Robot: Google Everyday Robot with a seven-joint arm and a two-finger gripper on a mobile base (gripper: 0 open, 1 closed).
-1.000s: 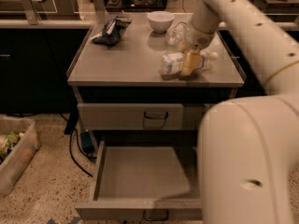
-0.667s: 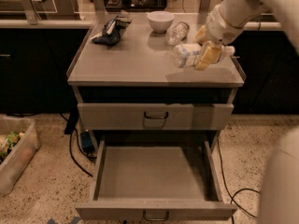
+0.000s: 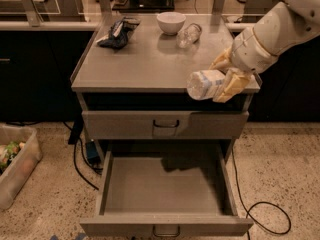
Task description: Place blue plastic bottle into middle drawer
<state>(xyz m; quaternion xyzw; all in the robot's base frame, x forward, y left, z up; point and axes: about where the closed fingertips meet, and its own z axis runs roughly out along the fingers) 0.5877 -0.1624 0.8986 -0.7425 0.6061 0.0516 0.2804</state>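
The gripper [image 3: 225, 78] hangs at the front right corner of the desk [image 3: 145, 59], its two yellowish fingers [image 3: 231, 85] clamped around the blue plastic bottle [image 3: 204, 84]. The bottle lies on its side in that grasp, its free end pointing left. It is raised off the desk top and overlaps the desk's front edge in the camera view. The thick white arm [image 3: 272, 34] reaches in from the upper right. Below, the middle drawer [image 3: 165, 186] is pulled far out, its flat grey floor in full view, with a small dark handle [image 3: 166, 231] on its front panel. In this view the bottle sits above the drawer's right half, well apart from it and not inside it. The upper drawer [image 3: 125, 125], just under the desk top, is closed. Toward the back of the desk stand a white bowl [image 3: 171, 21] and, just right of it, a bare clear bottle [image 3: 189, 35] lying tilted; a dark crumpled bag [image 3: 117, 33] rests at the back left. On the speckled floor, a clear plastic bin [image 3: 15, 164] sits at the left and a black cable [image 3: 260, 209] curls at the right, near the drawer's side.
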